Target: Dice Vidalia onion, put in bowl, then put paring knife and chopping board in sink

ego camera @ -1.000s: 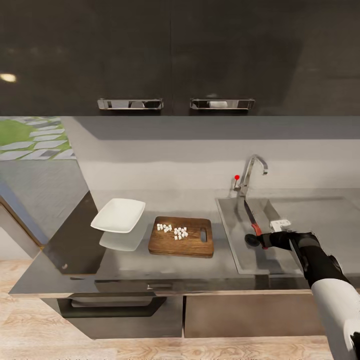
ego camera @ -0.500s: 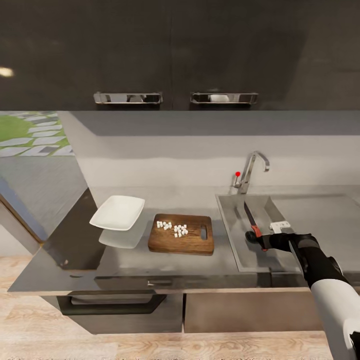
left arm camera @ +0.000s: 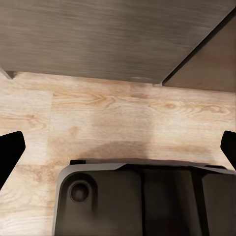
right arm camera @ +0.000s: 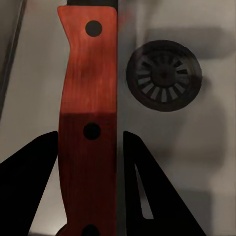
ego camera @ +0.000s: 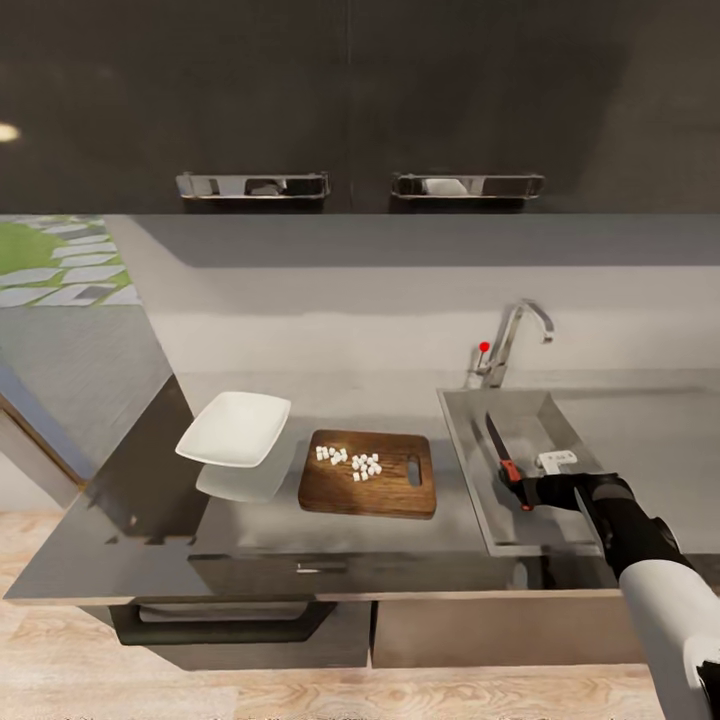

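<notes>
Right pincer grips the paring knife over the sink. Left pincer gapes, empty. Dice remain on the chopping board. Judged next: release knife.

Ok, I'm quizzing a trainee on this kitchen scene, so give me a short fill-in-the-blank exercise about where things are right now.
1. The right gripper holds the knife over the ____.
2. The white onion pieces lie on the wooden ____.
3. The white bowl on the counter is ____ of onion.
4. The knife's handle is coloured ____.

Missing words: sink; board; empty; red-orange
</notes>
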Tool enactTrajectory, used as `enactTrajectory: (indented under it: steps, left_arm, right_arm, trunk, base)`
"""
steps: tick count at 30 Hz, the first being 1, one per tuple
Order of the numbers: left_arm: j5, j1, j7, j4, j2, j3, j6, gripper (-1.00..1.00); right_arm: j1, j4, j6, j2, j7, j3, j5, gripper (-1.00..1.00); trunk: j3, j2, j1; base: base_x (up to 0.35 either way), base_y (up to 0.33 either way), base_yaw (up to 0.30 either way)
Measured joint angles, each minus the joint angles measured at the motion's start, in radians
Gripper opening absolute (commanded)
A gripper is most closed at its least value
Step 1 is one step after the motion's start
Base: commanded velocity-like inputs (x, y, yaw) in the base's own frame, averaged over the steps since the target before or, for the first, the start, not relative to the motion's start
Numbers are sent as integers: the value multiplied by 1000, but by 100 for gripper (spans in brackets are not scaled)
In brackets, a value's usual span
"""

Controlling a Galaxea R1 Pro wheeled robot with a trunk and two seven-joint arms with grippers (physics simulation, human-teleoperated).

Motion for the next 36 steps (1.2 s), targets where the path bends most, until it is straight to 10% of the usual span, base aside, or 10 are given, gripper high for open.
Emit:
enactTrajectory:
  steps: [30, 31, 36]
  left_arm:
    - [-1, 0, 0, -2, 0, 0, 0, 100]
    - [-1, 0, 0, -2, 0, 0, 0, 100]
    - [-1, 0, 0, -2, 0, 0, 0, 100]
  right_arm:
    - [0, 87, -56, 0, -5, 0, -3, -100]
    - [0, 87, -56, 0, -5, 0, -3, 100]
    - [0, 85, -57, -2, 1, 0, -6, 100]
  trunk:
    - [-48, 0, 0]
    - [-50, 0, 0]
    - [-55, 0, 0]
  base:
    - [0, 0, 0]
    - [0, 0, 0]
    - [0, 0, 0]
